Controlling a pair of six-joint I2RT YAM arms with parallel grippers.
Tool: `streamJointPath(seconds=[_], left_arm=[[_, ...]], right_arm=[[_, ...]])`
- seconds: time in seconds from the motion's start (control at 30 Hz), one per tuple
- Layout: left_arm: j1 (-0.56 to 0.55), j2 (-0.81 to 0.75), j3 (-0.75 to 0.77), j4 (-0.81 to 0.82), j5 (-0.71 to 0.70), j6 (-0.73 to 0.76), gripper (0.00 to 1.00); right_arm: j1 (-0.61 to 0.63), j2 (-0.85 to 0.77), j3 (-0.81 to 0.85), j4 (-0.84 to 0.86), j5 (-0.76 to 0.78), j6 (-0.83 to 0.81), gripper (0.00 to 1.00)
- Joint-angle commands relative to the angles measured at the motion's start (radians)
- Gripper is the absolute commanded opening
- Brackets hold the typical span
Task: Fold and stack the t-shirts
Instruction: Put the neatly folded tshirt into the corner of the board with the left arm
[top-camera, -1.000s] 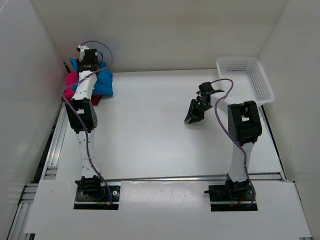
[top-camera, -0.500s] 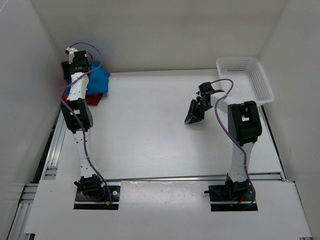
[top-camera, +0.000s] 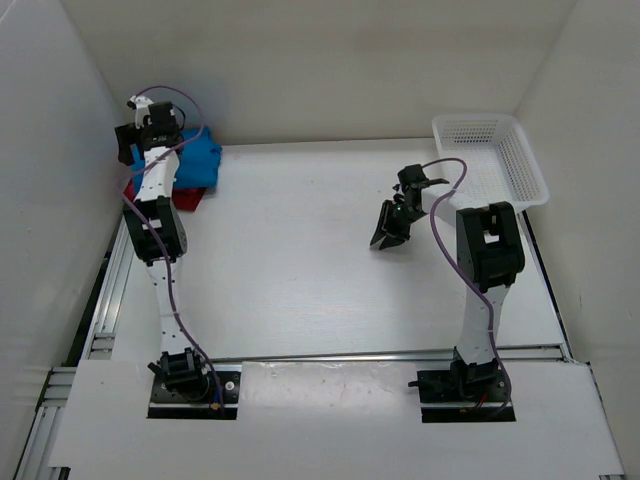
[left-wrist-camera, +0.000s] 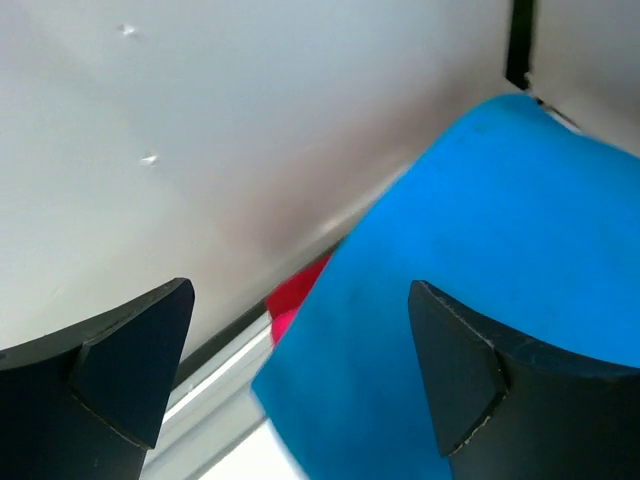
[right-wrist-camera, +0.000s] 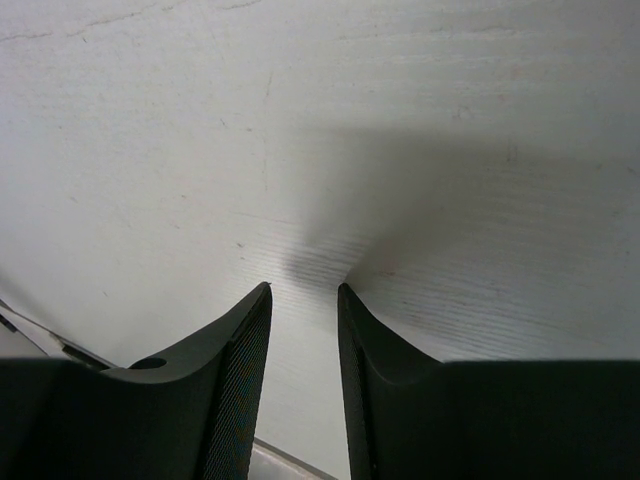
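1. T-shirts: the bright blue t-shirt (top-camera: 198, 160) lies folded in the upper left of the overhead frame, at the far left corner of the table (top-camera: 300, 270). It rests on the dark red t-shirt (top-camera: 186, 198), whose edge shows just below it.
2. In the left wrist view, blue cloth fills the right half of the frame. A patch of red and a sliver of the magenta-pink t-shirt (left-wrist-camera: 283, 322) show at its lower left edge, close to the wall.
3. Left gripper (top-camera: 130, 140): positioned over the left edge of the pile, near the side wall. Its jaws stand wide apart and nothing is clamped between them. Whether the fingers (left-wrist-camera: 120, 360) touch the cloth cannot be told.
4. Right gripper (top-camera: 386, 233): right of centre in the overhead frame, well apart from the pile, pointing down at bare tabletop. Its jaws are parted by a narrow gap and hold nothing; the table surface shows between the fingertips.
5. White mesh basket (top-camera: 525, 165): upper right of the overhead frame, at the far right corner of the table, well apart from the shirts.
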Motion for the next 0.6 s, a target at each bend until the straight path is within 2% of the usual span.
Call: streamJointPath(seconds=[0.0, 0.2, 0.23, 0.27, 0.3, 0.37, 0.4, 0.47, 0.5, 0.53, 0.57], left_arm=[[-0.075, -0.248, -0.086, 0.035, -0.020, -0.003, 1.00], [-0.281, -0.719, -0.481, 0.035, 0.076, -0.003, 1.00], [-0.305, -0.777, -0.529, 0.035, 0.099, -0.003, 1.00], [-0.345, -0.835, -0.575, 0.035, 0.099, -0.003, 1.00], [-0.365, -0.948, -0.671, 0.026, 0.112, -0.003, 1.00], [-0.405, -1.062, -0.782, 0.026, 0.122, -0.003, 1.00], [-0.416, -1.169, -0.896, 0.008, 0.123, -0.003, 1.00], [-0.416, -1.259, -0.994, -0.056, 0.135, -0.003, 1.00], [-0.416, -1.329, -1.061, -0.122, 0.159, -0.003, 1.00], [-0.396, -1.362, -1.089, -0.278, 0.199, -0.003, 1.00], [-0.381, -1.396, -1.118, -0.351, 0.304, -0.003, 1.00]], right_arm=[[-0.004, -0.083, 0.025, -0.064, 0.025, -0.049, 0.40], [-0.004, -0.259, -0.019, -0.133, 0.082, -0.134, 0.54], [-0.004, -0.289, -0.030, -0.144, 0.082, -0.155, 0.69], [-0.004, -0.357, -0.042, -0.155, 0.098, -0.169, 0.76], [-0.004, -0.394, -0.080, -0.168, 0.119, -0.181, 0.99], [-0.013, -0.512, -0.122, -0.187, 0.162, -0.181, 0.99], [-0.013, -0.551, -0.169, -0.198, 0.180, -0.181, 0.99], [-0.013, -0.670, -0.223, -0.228, 0.231, -0.181, 0.99], [-0.013, -0.709, -0.276, -0.241, 0.240, -0.181, 0.99], [-0.013, -0.746, -0.304, -0.265, 0.240, -0.181, 0.99], [-0.013, -0.822, -0.332, -0.276, 0.254, -0.181, 0.99]])
